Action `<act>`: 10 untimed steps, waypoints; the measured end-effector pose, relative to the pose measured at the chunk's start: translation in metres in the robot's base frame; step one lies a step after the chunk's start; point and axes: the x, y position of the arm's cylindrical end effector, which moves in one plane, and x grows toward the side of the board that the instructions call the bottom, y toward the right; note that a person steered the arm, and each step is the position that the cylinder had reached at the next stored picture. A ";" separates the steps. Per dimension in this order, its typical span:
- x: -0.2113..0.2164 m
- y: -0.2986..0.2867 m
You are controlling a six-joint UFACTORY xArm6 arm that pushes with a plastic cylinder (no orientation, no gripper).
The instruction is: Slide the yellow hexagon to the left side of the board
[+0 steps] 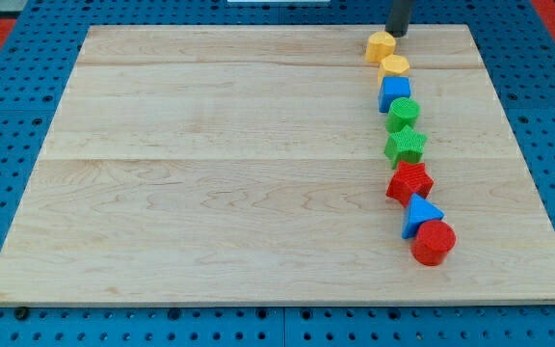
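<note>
1. The yellow hexagon (pixel 381 46) sits near the counter's (pixel 210 173) one o'clock edge, squat, with no clear long axis.
2. My tip (pixel 397 34) is a bare dark rod with no hand, just beside the yellow heart at its one o'clock.
3. Below it, smooth blocks run toward five o'clock: yellow hexagon (pixel 394 66), blue block (pixel 395 93), green block (pixel 403 114), green star (pixel 406 146), red star (pixel 409 181), blue triangle (pixel 420 214), red cylinder (pixel 434 241).
4. The counter is pale wood planks.

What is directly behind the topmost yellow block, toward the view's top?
My tip stands just behind the yellow heart, slightly toward the view's right. Whether they touch cannot be seen; the block covers the contact area.
</note>
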 end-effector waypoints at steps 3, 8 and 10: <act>0.046 0.006; 0.083 -0.067; 0.095 -0.120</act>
